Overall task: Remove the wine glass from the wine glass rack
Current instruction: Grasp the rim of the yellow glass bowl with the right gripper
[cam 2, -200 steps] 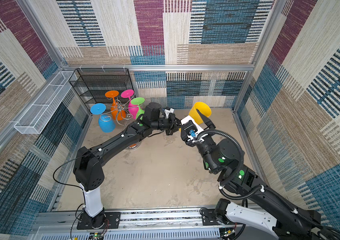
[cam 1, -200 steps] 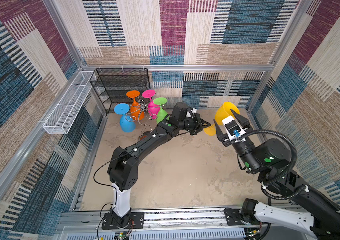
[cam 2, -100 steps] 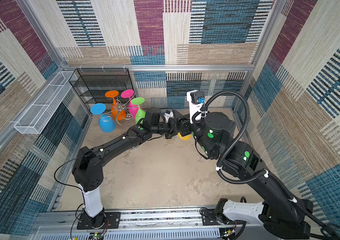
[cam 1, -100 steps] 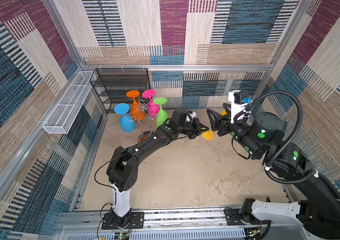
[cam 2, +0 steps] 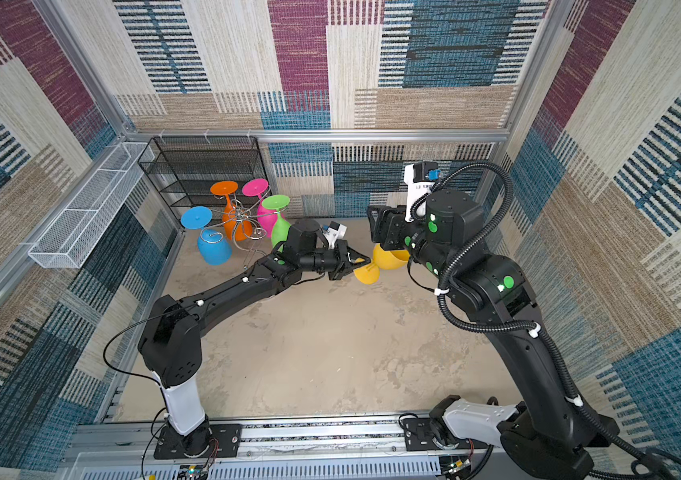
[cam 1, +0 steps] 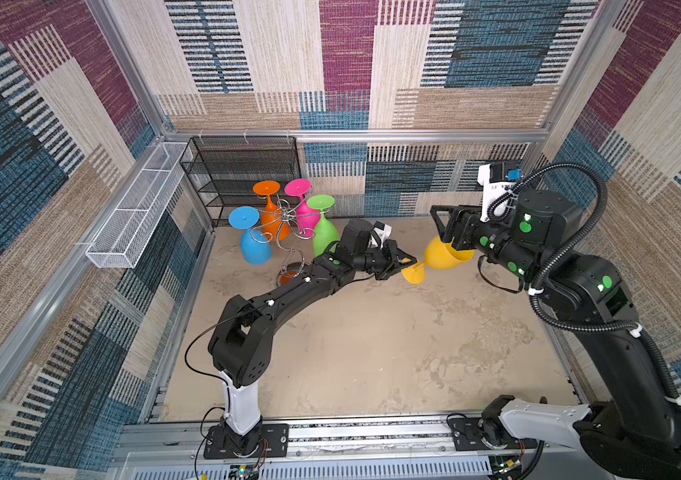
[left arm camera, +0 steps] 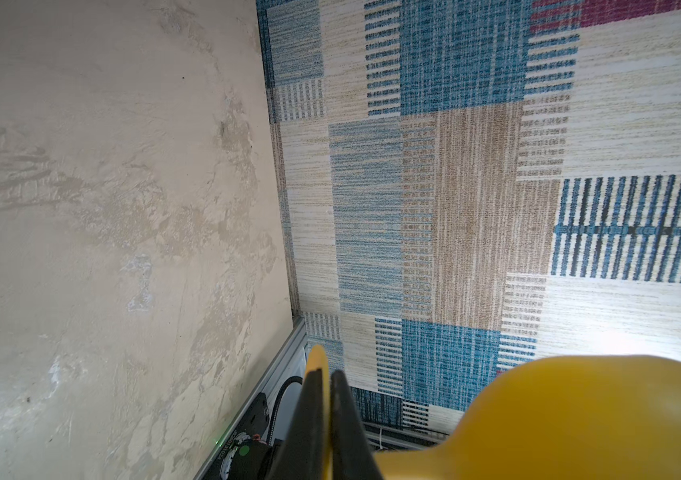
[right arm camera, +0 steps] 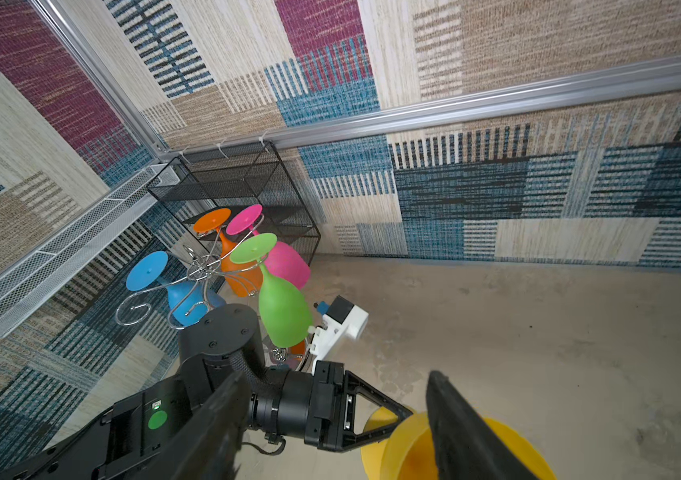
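The left gripper (cam 1: 407, 262) is pinching the round foot of the yellow wine glass (cam 1: 446, 255) edge-on, with its jaws closed tight on the disc. In the left wrist view the two black fingers (left arm camera: 307, 419) are sandwiching the thin yellow rim, and the bowl is bulging just beside them. The glass is lying roughly on its side in that grip, with its foot toward the left and its bowl pointing right.

The right gripper (cam 1: 442, 232) is reaching in from the right with its jaws spread wide. One finger (right arm camera: 459, 432) is crossing the mouth of the bowl, while the other is standing well apart from the glass, in front of the left arm's wrist. Whether the finger at the bowl is touching it, I cannot tell.

The yellow glass is hanging clear of the wine glass rack (cam 1: 285, 215), to its right, over the far middle of the sandy floor (cam 1: 372, 353). The rack is standing in the far left corner — a blue glass (cam 1: 255, 249), an orange glass (cam 1: 266, 188), a pink glass (cam 1: 298, 187) and a green glass (cam 1: 324, 239) are hanging upside down from its curled arms. Just behind it a black mesh shelf (cam 1: 243, 166) is standing against the far wall, and a white mesh basket (cam 1: 135, 216) is running along the left wall.
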`<state>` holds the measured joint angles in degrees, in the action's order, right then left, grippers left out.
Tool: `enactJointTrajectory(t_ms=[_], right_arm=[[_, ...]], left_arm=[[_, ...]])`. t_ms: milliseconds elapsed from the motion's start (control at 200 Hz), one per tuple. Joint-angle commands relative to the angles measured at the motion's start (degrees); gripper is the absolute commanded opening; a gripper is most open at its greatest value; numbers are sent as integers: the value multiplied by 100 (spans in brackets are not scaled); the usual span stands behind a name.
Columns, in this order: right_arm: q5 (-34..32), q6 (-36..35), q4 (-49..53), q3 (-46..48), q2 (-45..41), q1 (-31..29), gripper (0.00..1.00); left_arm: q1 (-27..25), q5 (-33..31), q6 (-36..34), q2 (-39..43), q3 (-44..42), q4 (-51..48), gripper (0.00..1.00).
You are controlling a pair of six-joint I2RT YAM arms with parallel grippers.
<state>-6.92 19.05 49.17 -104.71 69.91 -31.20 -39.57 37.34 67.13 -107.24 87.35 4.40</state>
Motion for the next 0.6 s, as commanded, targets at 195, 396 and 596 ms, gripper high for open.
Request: enactJointTrajectory(t_ms=[195, 396, 596], right_arm=[[1162, 329, 507, -50, 122, 905, 67], [1853, 304, 389, 188, 81, 1579, 67], [2700, 270, 129, 428, 74, 2350, 65]], left_arm=[[32, -146, -321, -199, 152, 333, 0], [46, -245, -621, -483, 625, 42, 0], [90, -364, -965, -703, 1103, -353, 0]])
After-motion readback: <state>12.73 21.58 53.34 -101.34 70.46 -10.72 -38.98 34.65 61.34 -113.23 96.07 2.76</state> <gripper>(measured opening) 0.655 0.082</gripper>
